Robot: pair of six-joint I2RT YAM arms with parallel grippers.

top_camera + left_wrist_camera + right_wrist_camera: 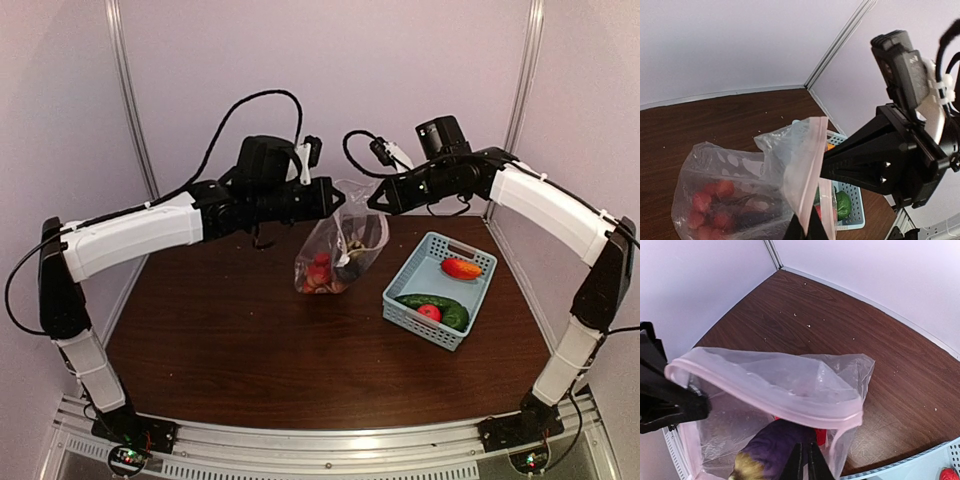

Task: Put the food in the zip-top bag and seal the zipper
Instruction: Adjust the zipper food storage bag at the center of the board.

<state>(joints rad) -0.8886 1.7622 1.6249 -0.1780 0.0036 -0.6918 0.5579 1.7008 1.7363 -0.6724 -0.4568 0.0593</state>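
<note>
I see the zip-top bag [345,245] hanging in the air between the two tools, above the table [230,340]. The left gripper [338,197] has its fingers pressed together on one end of the bag's top edge. The right gripper [372,200] is at the other end, directly opposite the left one. In its own camera its fingers are slightly apart, and I judge that they do not pinch the film there.

The task is, I think, about one third done. Below the two tools, inside the bag, lie the eggplant [775,445] and the cluster of small red fruits [320,272].

Three pieces are left in the basket [413,265], which stands lower than the right gripper and to its outer side. They are the orange-red piece [461,268], the cucumber [428,300] and the tomato. The zipper [770,400] is not sealed; the mouth gapes between the tools.

I can read no brand, label or writing anywhere.
</note>
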